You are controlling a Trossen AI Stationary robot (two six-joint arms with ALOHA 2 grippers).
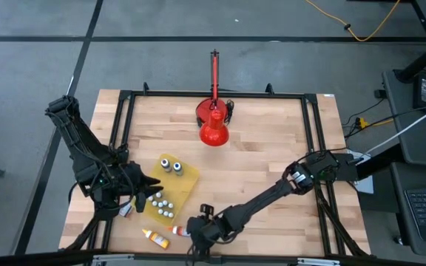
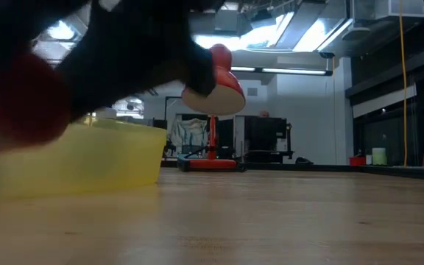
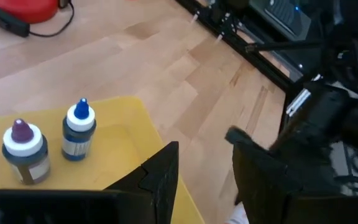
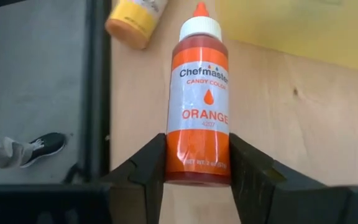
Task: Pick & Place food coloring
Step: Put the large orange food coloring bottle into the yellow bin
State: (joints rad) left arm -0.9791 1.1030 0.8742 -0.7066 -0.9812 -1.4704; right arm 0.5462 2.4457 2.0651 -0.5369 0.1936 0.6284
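The food coloring bottles are small, with pale caps. Two stand upright [image 1: 172, 166] in a yellow tray [image 1: 187, 181], and several more [image 1: 162, 204] stand at its near end. A yellow bottle [image 1: 154, 236] lies on its side on the wood near the front edge. My right gripper [image 1: 192, 229] is shut on an orange bottle [image 4: 199, 106] just right of the yellow one. My left gripper [image 1: 148, 185] hovers open over the tray's left side, beside a purple-capped bottle [image 3: 23, 152] and a blue-capped bottle [image 3: 78, 130], touching neither. My right gripper pinches the orange bottle's bottom end [image 4: 197, 163] between its two fingers, one on each side. The fingers slant down from the table's right and lie along the bottle, whose cap [image 4: 199, 25] points away from them. In the low view the bottle looks raised off the wood.
A red cone-shaped lamp [image 1: 213, 127] with an upright rod stands at the far middle of the table. A black frame rail [image 1: 124, 133] runs around the tabletop. Bare wood [image 1: 272, 148] lies between lamp and right arm. A person's shoe [image 4: 42, 146] shows on the floor past the near edge.
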